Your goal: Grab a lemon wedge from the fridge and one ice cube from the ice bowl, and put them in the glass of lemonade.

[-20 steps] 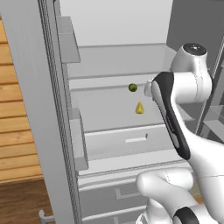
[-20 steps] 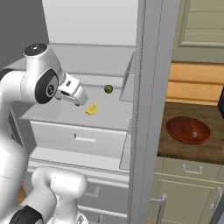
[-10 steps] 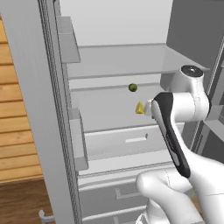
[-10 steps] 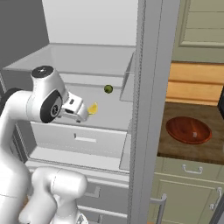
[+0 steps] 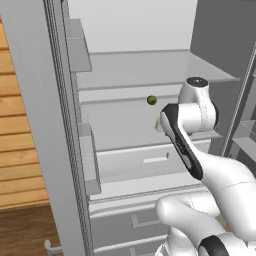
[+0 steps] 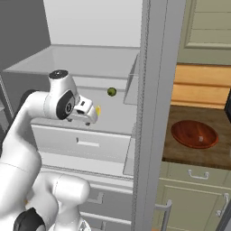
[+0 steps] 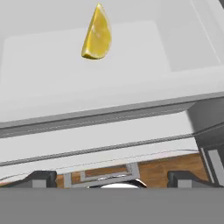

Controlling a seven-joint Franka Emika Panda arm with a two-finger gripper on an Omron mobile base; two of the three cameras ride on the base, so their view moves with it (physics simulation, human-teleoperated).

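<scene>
Inside the open fridge (image 6: 153, 113), the lemon wedge (image 6: 98, 109) lies on a pale shelf above a drawer. My gripper (image 6: 92, 116) hovers just in front of the wedge, a little to its left, apart from it. In the hand view the wedge (image 7: 97, 34) stands on its edge near the top, well beyond my gripper (image 7: 111, 178), whose fingertips (image 7: 40, 177) are spread wide with nothing between them. In the left base view my forearm covers the wedge. The ice bowl (image 6: 194, 134) rests on the counter to the right; I cannot make out an ice cube in it. The glass of lemonade is out of view.
A small dark green round item (image 6: 111, 92) (image 5: 152, 100) sits farther back on the same shelf. The shelf's front lip and the white drawer (image 5: 150, 162) lie under my hand. The fridge door (image 5: 35, 125) stands open at the left, with beige cabinets (image 6: 198, 189) below the counter.
The arm has come down and the hand has closed in on the lemon wedge, so the forearm now covers it in the left base view. The jaws have stayed open.
</scene>
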